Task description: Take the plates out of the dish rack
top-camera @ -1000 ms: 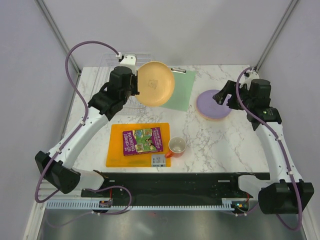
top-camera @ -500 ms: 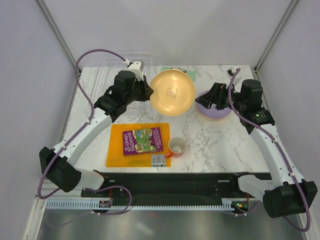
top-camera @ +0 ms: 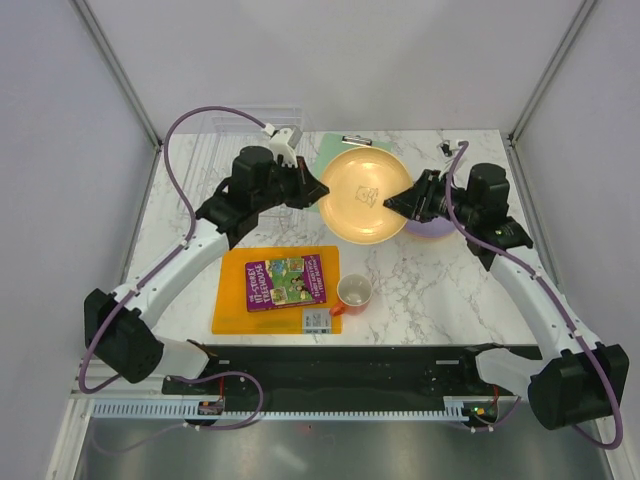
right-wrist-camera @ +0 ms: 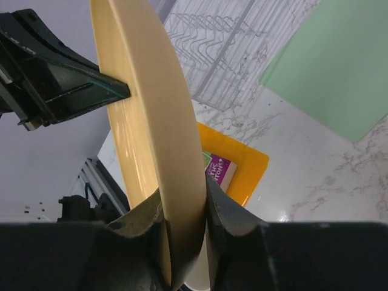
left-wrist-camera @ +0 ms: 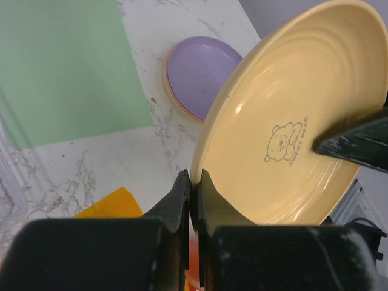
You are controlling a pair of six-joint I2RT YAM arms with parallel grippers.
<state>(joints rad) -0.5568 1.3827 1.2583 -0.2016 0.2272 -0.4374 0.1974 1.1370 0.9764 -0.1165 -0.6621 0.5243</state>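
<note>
Lab cell: marble table (top-camera: pixel 440 290), gray screen walls (top-camera: pixel 350 60).

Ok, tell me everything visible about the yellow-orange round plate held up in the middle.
The yellow-orange round plate is glossy, with a small bear print at its centre. It hangs tilted above the marble table. The left gripper pinches one side of its rim, the right gripper the opposite side.

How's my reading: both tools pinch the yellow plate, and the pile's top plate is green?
Not quite: the pile's top plate is lilac purple, not green, as the left wrist view shows. Both the left tool and right tool do pinch the yellow plate.
</note>
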